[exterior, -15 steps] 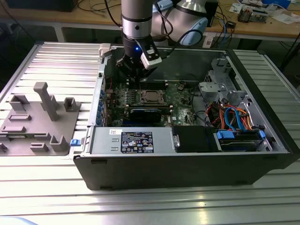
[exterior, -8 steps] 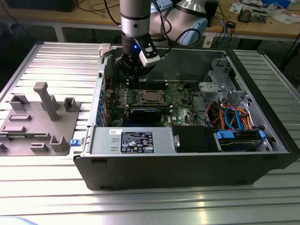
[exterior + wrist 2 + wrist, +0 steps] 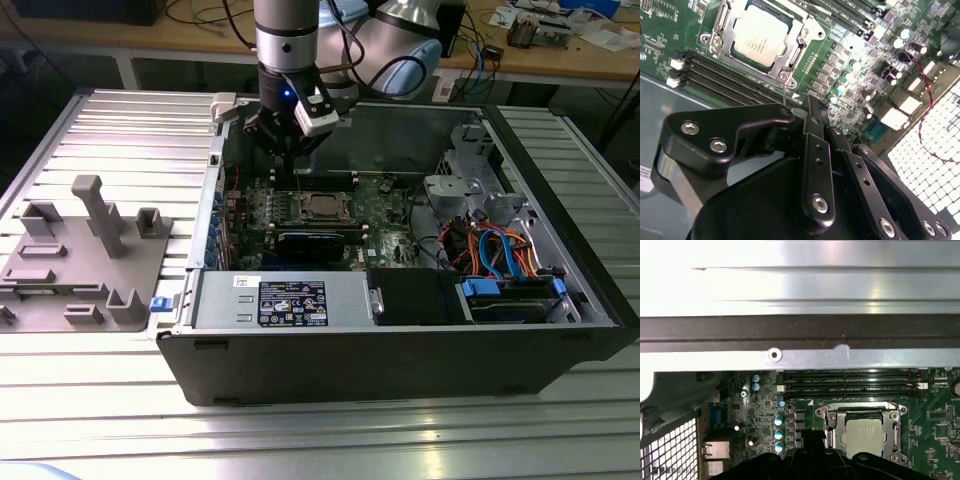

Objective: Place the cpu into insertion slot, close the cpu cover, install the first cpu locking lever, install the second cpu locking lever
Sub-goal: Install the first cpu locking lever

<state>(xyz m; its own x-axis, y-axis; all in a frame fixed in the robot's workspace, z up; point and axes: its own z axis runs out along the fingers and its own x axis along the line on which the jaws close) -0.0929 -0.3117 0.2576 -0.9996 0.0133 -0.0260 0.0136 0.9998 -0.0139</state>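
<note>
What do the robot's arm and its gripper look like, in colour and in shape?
The arm is a round silver-grey tube with a small blue light. Black cables loop beside it, and a white box sits at the wrist. The gripper is black, made of flat links with silver screws.

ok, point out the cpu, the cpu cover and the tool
cpu [image 3: 760,36]: second wrist view, centre of metal top.
cpu cover [image 3: 728,27]: second wrist view, side rail of frame.
tool [image 3: 815,107]: second wrist view, between its fingertips.

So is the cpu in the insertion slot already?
Yes, the second wrist view shows the cpu lying flat in the insertion slot.
</note>
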